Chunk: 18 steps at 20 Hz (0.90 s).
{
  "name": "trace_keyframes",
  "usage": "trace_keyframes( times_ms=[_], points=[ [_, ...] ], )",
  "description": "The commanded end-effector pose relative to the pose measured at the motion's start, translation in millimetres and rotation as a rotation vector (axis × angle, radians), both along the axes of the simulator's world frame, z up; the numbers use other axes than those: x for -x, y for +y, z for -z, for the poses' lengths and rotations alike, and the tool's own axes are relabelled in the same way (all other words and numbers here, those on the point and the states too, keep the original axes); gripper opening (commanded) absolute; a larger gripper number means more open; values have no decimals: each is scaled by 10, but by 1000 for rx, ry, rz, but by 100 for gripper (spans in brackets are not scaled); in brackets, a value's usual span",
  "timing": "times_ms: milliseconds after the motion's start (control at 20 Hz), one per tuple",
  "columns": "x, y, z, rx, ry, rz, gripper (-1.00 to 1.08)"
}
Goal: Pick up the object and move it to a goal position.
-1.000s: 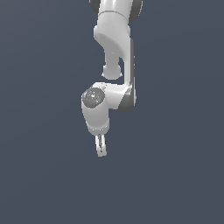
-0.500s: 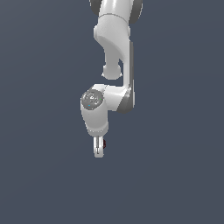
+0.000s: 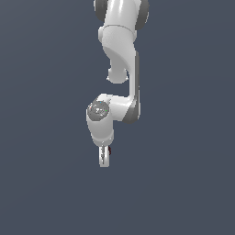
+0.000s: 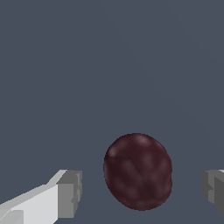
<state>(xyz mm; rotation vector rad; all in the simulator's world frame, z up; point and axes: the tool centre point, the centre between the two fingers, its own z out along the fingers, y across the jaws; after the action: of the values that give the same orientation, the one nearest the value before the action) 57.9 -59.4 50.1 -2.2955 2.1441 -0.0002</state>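
Observation:
In the wrist view the object (image 4: 138,171), a dark maroon, bumpy, roundish lump, lies on the grey floor between my two fingertips. My gripper (image 4: 140,190) is open, with one fingertip (image 4: 68,193) and the other fingertip (image 4: 213,187) each standing clear of the lump with a gap on either side. In the exterior view the white arm hangs down from above with the gripper (image 3: 105,157) at its low end. Only a small maroon speck of the object (image 3: 110,151) shows beside the fingers there.
A plain dark grey floor (image 3: 183,183) fills both views. Nothing else shows on it. The arm's upper links (image 3: 120,41) rise toward the exterior view's top edge.
The hand has sunk a little lower and turned, so the fingers now look narrower in the exterior view. The upper arm has shifted lower too.

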Motion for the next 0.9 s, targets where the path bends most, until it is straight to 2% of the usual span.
trace_keyframes(
  times_ms=[0, 300, 350, 850],
  points=[
    [7, -1, 131, 0, 1, 2, 100],
    [-7, 0, 217, 0, 0, 2, 100],
    [-7, 0, 217, 0, 0, 2, -100],
    [-5, 0, 218, 0, 1, 2, -100]
  ],
)
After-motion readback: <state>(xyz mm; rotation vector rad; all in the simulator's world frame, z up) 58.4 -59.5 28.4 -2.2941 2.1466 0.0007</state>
